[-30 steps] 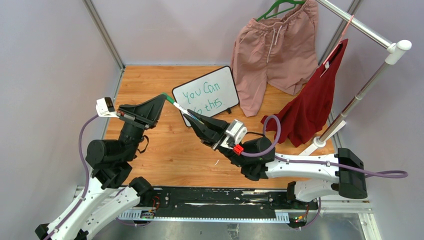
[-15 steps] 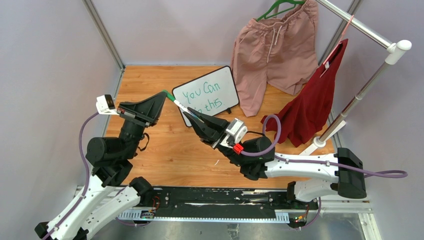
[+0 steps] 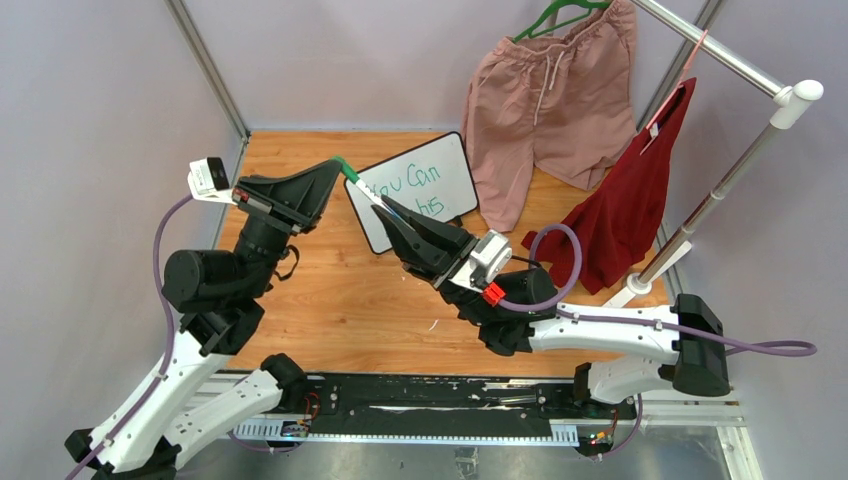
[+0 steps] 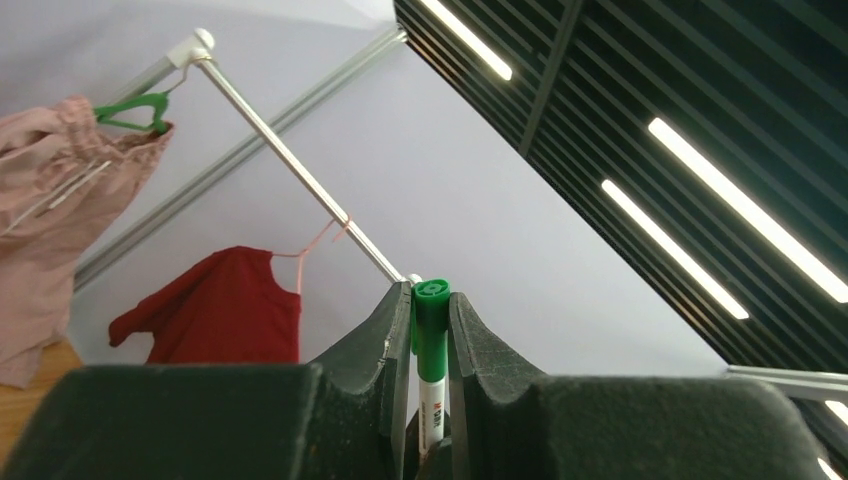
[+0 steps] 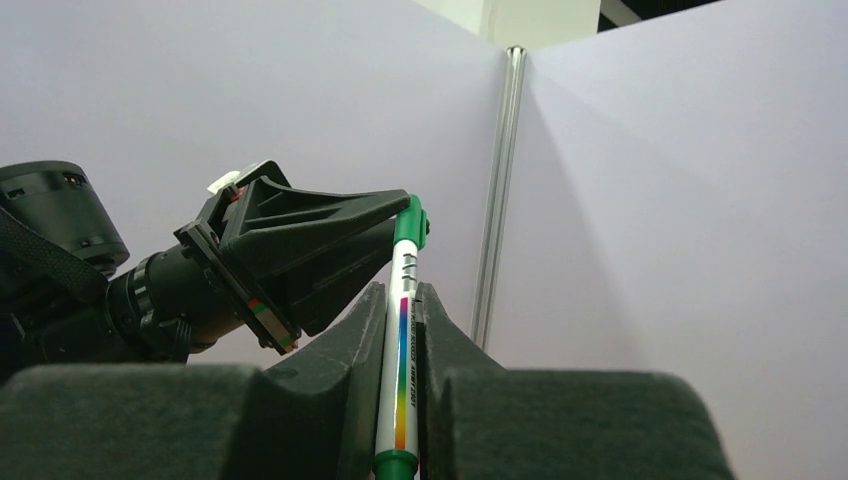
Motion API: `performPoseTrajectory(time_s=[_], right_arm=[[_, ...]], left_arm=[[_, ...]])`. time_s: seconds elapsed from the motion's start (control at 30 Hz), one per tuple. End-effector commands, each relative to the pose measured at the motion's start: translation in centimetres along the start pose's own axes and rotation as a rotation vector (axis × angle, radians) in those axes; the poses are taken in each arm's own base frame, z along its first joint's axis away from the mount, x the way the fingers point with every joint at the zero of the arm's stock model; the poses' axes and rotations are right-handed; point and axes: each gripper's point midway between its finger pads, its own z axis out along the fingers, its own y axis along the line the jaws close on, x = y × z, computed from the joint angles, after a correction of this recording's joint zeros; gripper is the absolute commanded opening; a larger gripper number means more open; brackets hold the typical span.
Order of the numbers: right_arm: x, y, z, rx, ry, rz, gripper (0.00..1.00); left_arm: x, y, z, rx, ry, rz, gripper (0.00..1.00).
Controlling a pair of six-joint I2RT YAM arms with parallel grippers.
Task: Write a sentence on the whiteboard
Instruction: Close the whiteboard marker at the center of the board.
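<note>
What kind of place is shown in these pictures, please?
Probably a robot laboratory test cell: plain lilac panel walls on grey metal corner posts enclose a wooden tabletop, with two white-and-black robot arms bolted at its near edge.

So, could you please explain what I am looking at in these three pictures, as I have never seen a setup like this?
These are two robot arms, each ending in a two-finger gripper. One picture looks down from above; the other two come from a camera on each wrist. On the wooden table sits a small whiteboard with green writing. Behind it, pink shorts and a red shirt hang on a rack. The left gripper pinches the green cap end of a marker, and the right gripper grips its barrel.
</note>
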Motion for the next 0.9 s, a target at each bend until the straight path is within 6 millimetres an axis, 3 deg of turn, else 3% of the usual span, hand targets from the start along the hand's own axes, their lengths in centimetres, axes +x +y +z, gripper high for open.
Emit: performPoseTrajectory(time_s=[0.0,0.2,0.33,0.43,0.53,0.87], right_arm=[[-2.3,-0.8,1.5,0.018,-0.085,-0.024,0.0],[-2.8,-1.0,1.8,0.038,-0.118,-0.032,0.0],[-3.3,-1.2,1.6,0.04,-0.136,-0.021,0.0],[-3.3,-1.0,1.4,0.031,-0.133,-0.01,0.0],[-3.3,-0.9,1.3,0.024,-0.127,-0.006,0.0],[-3.3,-1.0,1.0,0.024,-0.125,-0.008,0.0]], left_arm=[[2.4,-2.4,1.0,0.091,0.151,0.009,0.0],[3.0,-2.8,1.4,0.106,0.187,-0.004,0.0],[1.8,-3.2,0.7,0.108,0.135,0.01,0.0],[1.0,-3.2,0.1,0.101,0.092,0.018,0.11],[0.7,-3.1,-0.2,0.097,0.075,0.02,0.15],[0.5,-2.8,-0.2,0.086,0.062,0.021,0.18]])
